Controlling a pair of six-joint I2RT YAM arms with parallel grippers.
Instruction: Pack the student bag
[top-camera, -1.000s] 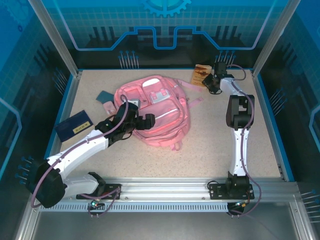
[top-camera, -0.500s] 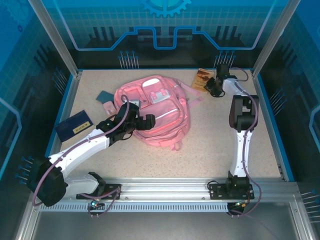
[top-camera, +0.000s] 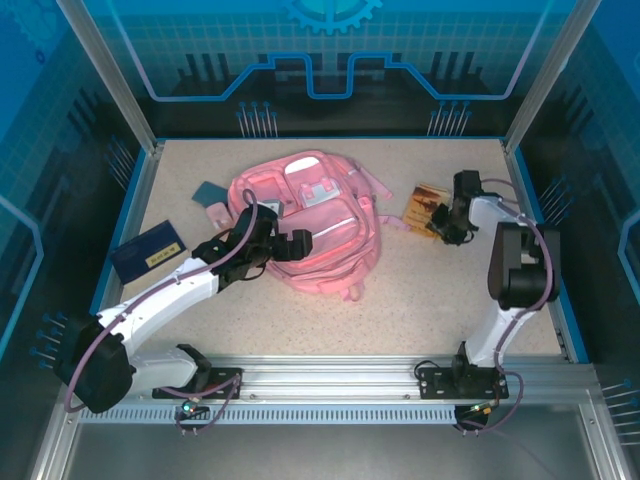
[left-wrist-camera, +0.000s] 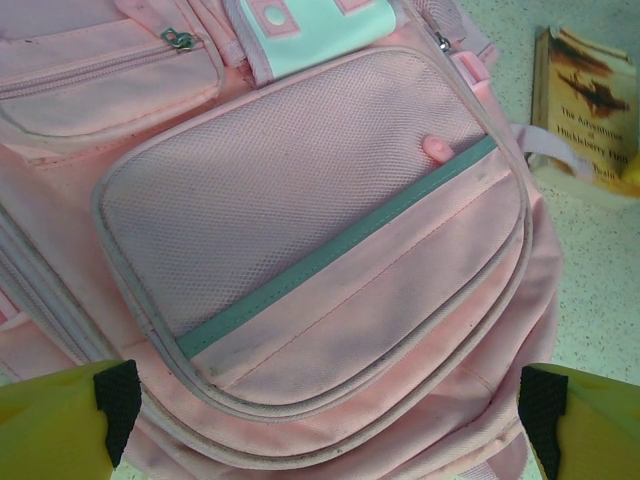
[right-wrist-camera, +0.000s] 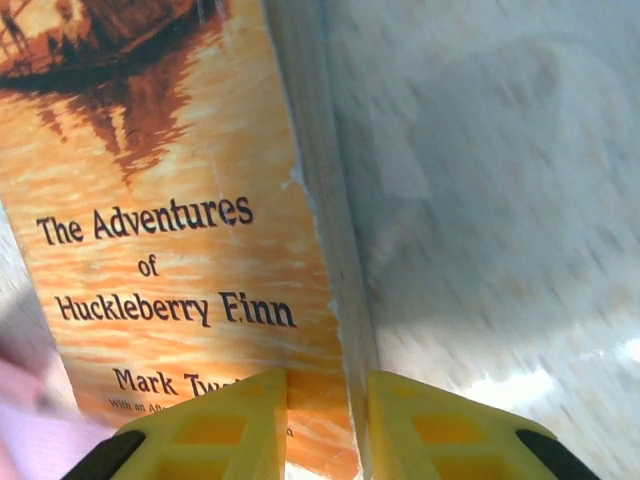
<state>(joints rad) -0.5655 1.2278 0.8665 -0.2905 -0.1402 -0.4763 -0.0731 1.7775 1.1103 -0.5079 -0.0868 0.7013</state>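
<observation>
The student bag, pink with pale patches, lies flat in the middle of the table. My left gripper hovers open over its lower left front. From the left wrist, the yellow fingers stand wide on either side of the bag's mesh front pocket, and the left gripper holds nothing. My right gripper is shut on an orange paperback book just right of the bag. The right wrist view shows the book's cover, titled "The Adventures of Huckleberry Finn", pinched at its lower edge in the right gripper. The same book appears at the upper right of the left wrist view.
A dark blue flat book lies near the left wall. A small teal item and a small pink item sit left of the bag. Blue enclosure walls and metal posts ring the speckled table.
My right arm has carried the orange book from the back right corner forward, to beside the bag's right edge. The left arm and the bag have not moved.
</observation>
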